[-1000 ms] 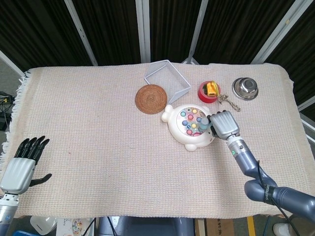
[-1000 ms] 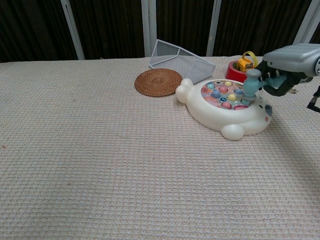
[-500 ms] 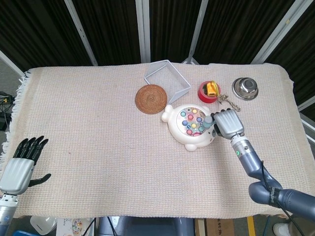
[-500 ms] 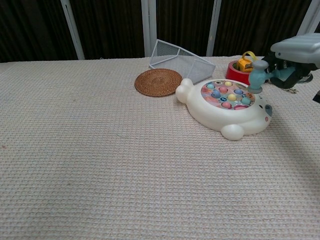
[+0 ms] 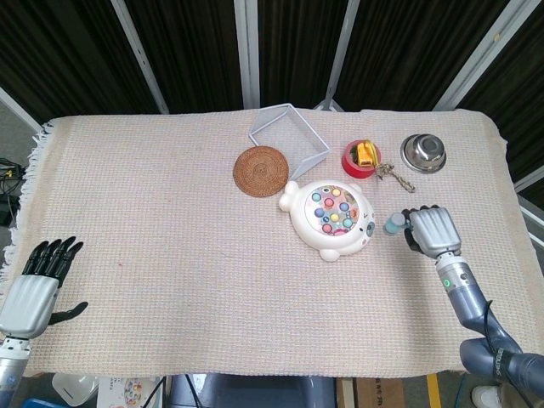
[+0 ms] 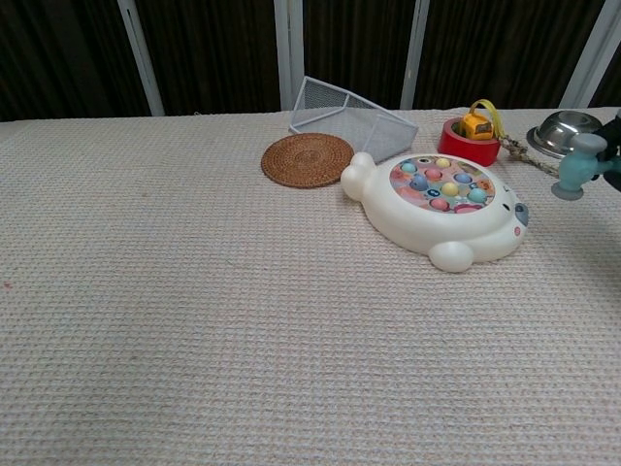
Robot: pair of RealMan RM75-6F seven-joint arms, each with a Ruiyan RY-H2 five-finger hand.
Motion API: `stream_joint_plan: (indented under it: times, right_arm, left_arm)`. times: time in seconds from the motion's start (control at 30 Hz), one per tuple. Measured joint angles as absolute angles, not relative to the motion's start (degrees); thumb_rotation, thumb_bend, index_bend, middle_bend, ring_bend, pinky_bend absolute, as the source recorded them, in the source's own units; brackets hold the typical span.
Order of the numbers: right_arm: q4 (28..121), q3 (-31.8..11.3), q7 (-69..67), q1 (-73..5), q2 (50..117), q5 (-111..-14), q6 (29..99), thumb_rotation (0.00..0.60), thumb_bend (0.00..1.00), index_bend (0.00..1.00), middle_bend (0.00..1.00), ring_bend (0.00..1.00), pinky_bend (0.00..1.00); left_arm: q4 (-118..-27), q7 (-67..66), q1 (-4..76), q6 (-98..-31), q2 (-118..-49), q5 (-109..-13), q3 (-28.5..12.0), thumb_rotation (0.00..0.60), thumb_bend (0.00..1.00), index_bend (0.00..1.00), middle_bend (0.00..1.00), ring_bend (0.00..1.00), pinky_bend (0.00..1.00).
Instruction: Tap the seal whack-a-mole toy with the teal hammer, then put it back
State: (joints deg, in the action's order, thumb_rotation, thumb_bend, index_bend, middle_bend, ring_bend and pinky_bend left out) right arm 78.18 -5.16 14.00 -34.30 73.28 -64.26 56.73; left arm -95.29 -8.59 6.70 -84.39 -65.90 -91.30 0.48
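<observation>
1. One seal whack-a-mole toy (image 5: 329, 218), right of table centre, coloured pegs facing up.
2. One teal hammer (image 5: 394, 224), gripped in the right hand (image 5: 433, 230); its head sits just right of the toy, not touching it. Chest view shows the head (image 6: 572, 168) off the table surface at the right edge of the frame.
3. One left hand (image 5: 34, 287) at the near left corner of the table, fingers straight and apart, holding nothing.
4. One woven coaster (image 5: 261, 171), one wire basket (image 5: 287, 133) on its side, one red tape roll (image 5: 359, 158), one steel bowl (image 5: 424, 152), one chain (image 5: 394, 177), all toward the far edge.
5. Change: a second ago the hammer head was on the toy's pegs; the right hand has pulled it rightward, clear of the toy. Left hand and the other items unchanged.
</observation>
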Motion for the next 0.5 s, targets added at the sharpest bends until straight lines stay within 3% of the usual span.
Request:
stream_joint_plan:
  times: [0.17, 0.5]
  right_arm:
    - [71.0, -4.2, 8.4, -32.6, 76.4, -65.7, 56.2, 0.600, 0.77, 0.87, 0.78, 0.53, 0.44]
    - [58.2, -3.8, -1.0, -30.8, 82.5, -67.5, 52.8, 0.600, 0.66, 0.79, 0.71, 0.47, 0.39]
  left_arm:
    - [-95.8, -9.1, 6.4, -84.9, -65.8, -91.6, 0.7, 0.600, 0.13, 0.00, 0.00, 0.00, 0.00]
    - [-96.5, -9.7, 6.0, -85.3, -65.5, -91.5, 0.8, 0.600, 0.13, 0.00, 0.00, 0.00, 0.00]
